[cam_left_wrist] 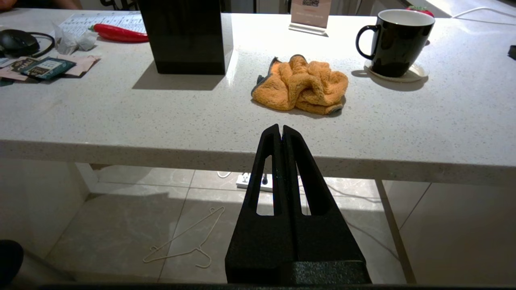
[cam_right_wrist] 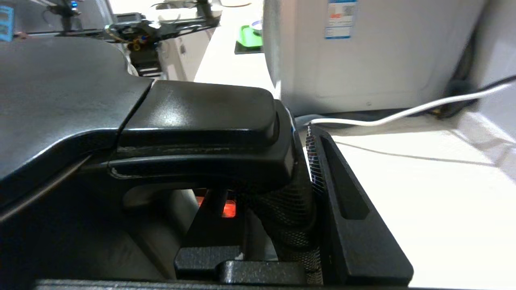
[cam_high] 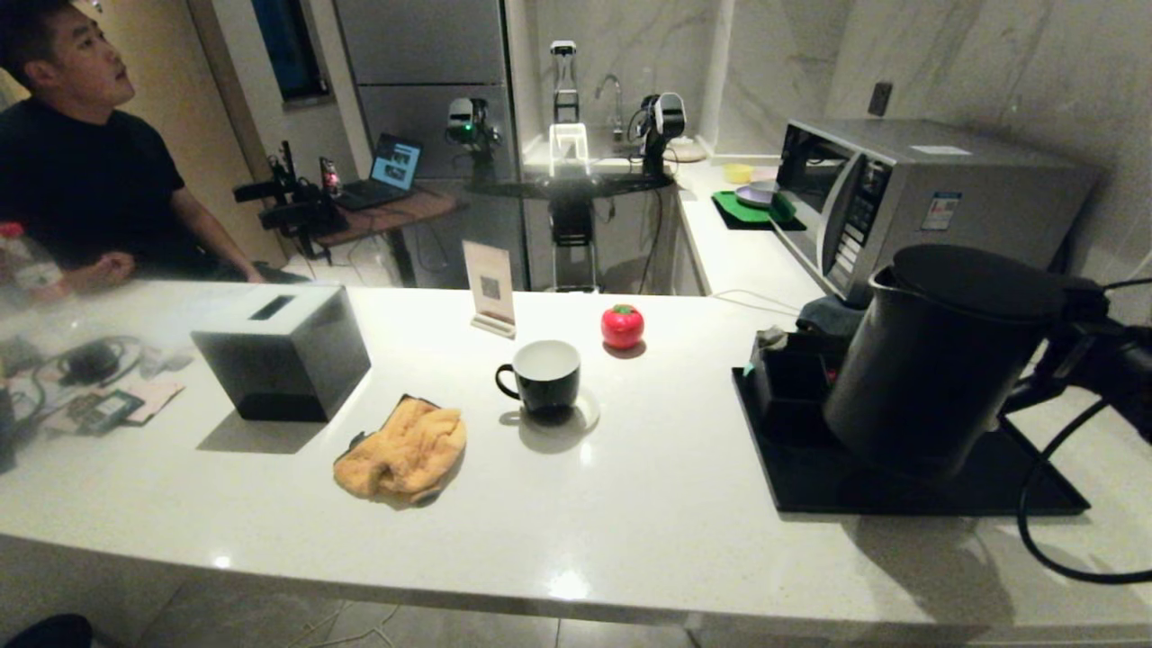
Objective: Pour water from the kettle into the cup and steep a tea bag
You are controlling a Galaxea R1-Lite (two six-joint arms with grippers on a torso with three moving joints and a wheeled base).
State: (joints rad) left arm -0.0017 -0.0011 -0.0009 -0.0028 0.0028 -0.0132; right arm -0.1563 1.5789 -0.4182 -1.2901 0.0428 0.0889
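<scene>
The big matte black kettle (cam_high: pixel 936 360) leans slightly over a black tray (cam_high: pixel 810 477) at the counter's right; I cannot tell whether its base touches the tray. My right gripper (cam_high: pixel 1084 337) is shut on its loop handle (cam_right_wrist: pixel 201 121), fingers either side of the mesh-wrapped grip. The black cup (cam_high: pixel 544 376), white inside and empty, stands on a coaster mid-counter, well left of the kettle; the cup (cam_left_wrist: pixel 397 42) also shows in the left wrist view. My left gripper (cam_left_wrist: pixel 281 128) is shut and parked before the counter's front edge. The tea bag is out of view.
An orange cloth (cam_high: pixel 402 450) and a black box (cam_high: pixel 283 351) lie left of the cup. A red tomato-shaped object (cam_high: pixel 622 325) and a sign card (cam_high: pixel 490 288) stand behind it. A compartment box (cam_high: pixel 787 373) and microwave (cam_high: pixel 918 193) are behind the kettle. A person (cam_high: pixel 81 171) sits far left.
</scene>
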